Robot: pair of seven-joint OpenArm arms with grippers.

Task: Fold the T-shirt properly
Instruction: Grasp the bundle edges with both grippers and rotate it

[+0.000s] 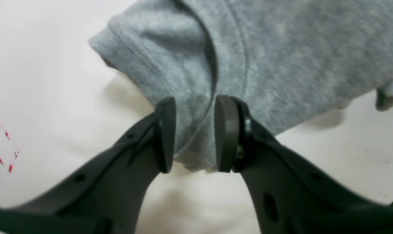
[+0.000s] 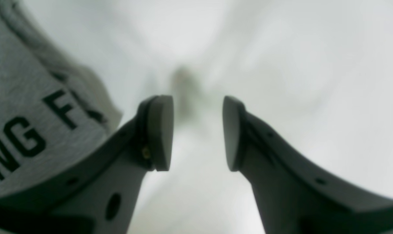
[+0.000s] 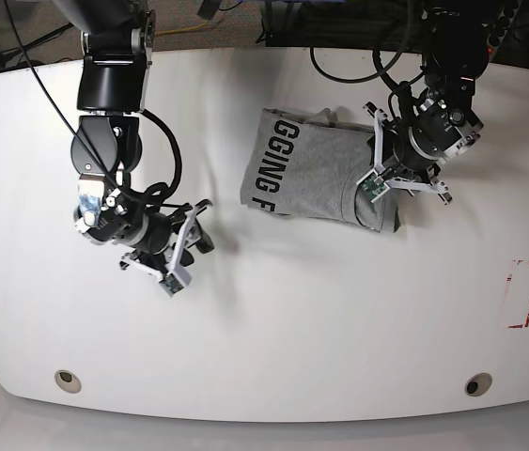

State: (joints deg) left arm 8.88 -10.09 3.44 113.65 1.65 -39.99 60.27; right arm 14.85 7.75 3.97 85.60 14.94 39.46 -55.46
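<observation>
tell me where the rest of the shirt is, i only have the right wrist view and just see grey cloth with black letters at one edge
Observer: The T-shirt lies folded into a compact block on the table, beside your right gripper and apart from it.
Operator: is the other arm on it
Observer: No. The left gripper is at the shirt's opposite end, its fingers above a bunched fold of cloth.
Operator: has it got a grip
Observer: No. The gap between those fingers is empty, and they stand somewhat apart.
</observation>
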